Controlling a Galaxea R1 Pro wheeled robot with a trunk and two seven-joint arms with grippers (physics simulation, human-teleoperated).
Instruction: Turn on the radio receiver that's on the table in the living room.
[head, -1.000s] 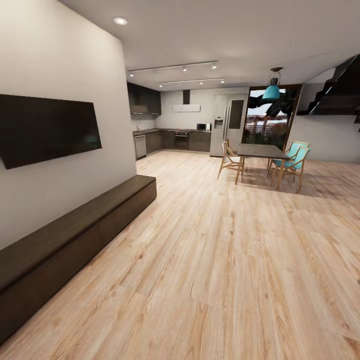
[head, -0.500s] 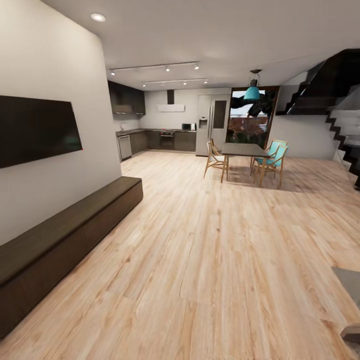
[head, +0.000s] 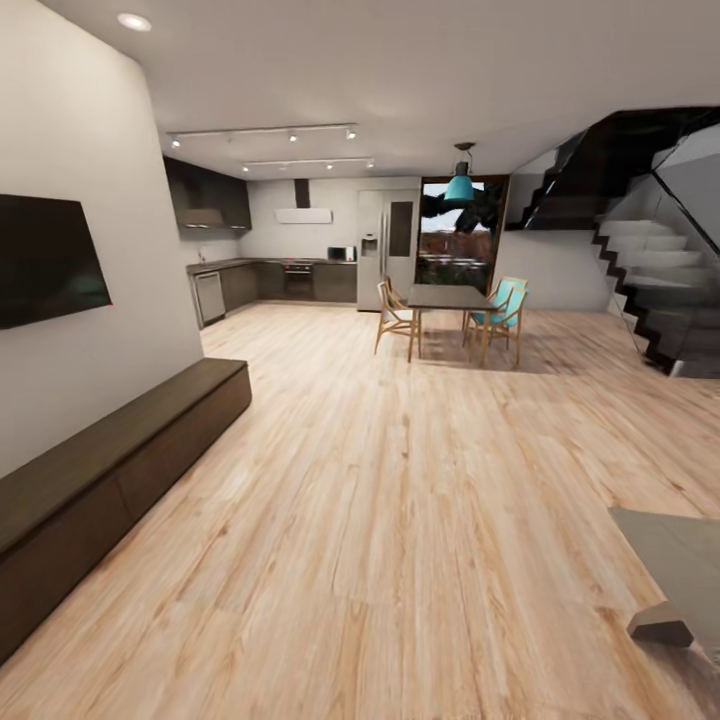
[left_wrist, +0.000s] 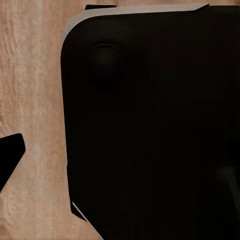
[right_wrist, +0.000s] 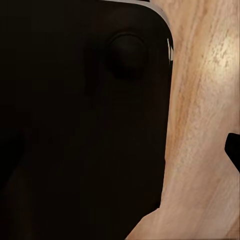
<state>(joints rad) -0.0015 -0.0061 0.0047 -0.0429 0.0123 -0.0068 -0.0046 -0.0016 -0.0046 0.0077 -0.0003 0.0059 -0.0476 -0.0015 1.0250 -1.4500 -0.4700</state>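
On my head feed I've got light wood plank floor (head: 400, 520) with visible grain, plus a long dark low cabinet (head: 110, 470) along the white wall. A glossy grey corner of a table (head: 680, 570) pokes in at lower right; no radio on that bit. Both wrist feeds show dark rounded robot body over floor, so I can't tell how the fingers stand.

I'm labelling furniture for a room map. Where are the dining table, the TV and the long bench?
Dining table (head: 447, 296), head view, its dark top.
TV (head: 45, 260), head view, screen.
Bench (head: 120, 430), head view, top surface.
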